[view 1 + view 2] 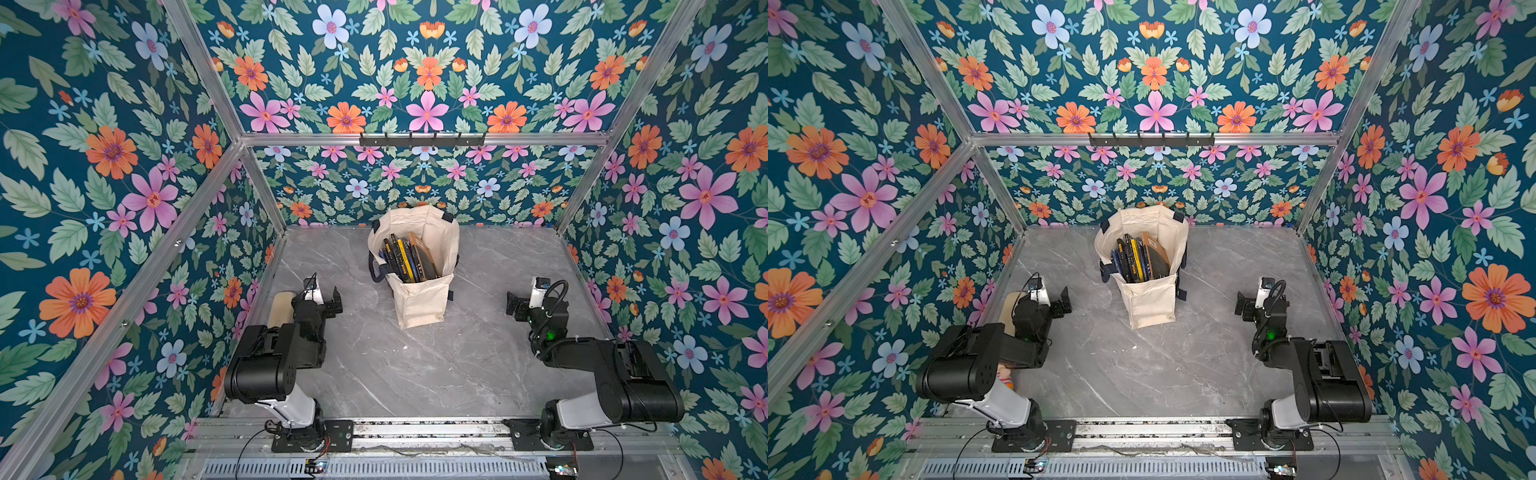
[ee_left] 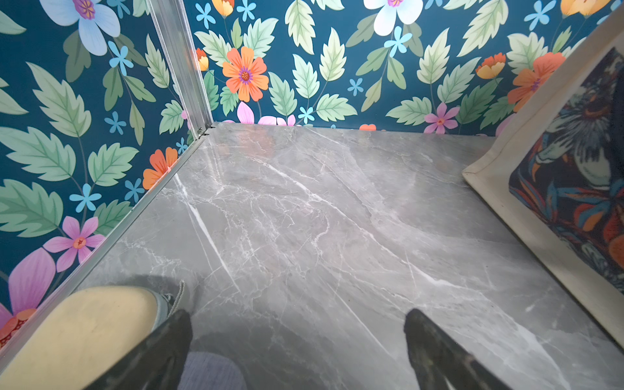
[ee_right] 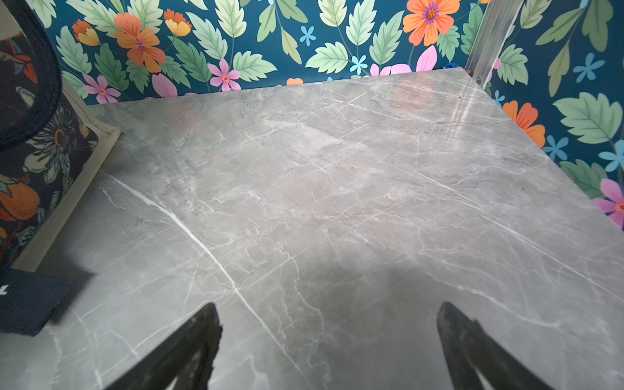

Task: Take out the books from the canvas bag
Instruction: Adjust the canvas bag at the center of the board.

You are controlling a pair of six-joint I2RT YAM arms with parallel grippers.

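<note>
Two spread pincers, one canvas bag (image 1: 422,303) of books (image 1: 409,259) between them

Standing upright on the grey counter (image 1: 415,374), toward the far wall (image 1: 415,178), mouth open at the top. Packed inside on end, side by side, leaning a little, thin top edges up. None out yet. Long way of each top edge: from the near side of the bag to the far side. So, to pinch one: come down from above, jaws across the thin way.

Left pincer (image 2: 299,320): spread wide, pinching nothing, over bare counter, well apart from the bag. Bag off to its right.

Right pincer (image 3: 329,310): spread wide too, pinching nothing, also well apart. Bag off to its left.

Both pointed at the far wall, not at the bag.

Nearer arm? Hard to say; looks like about the same gap on each side. Probably fine to start with either. Need to lift up first, swing in toward the middle, then go down into the mouth. Soft bag sides, so maybe some sagging or tipping during the pull.

Lying just beside the left arm, by the side wall: a pale tan thing (image 2: 77,337). Cannot tell what. Not part of the job.
</note>
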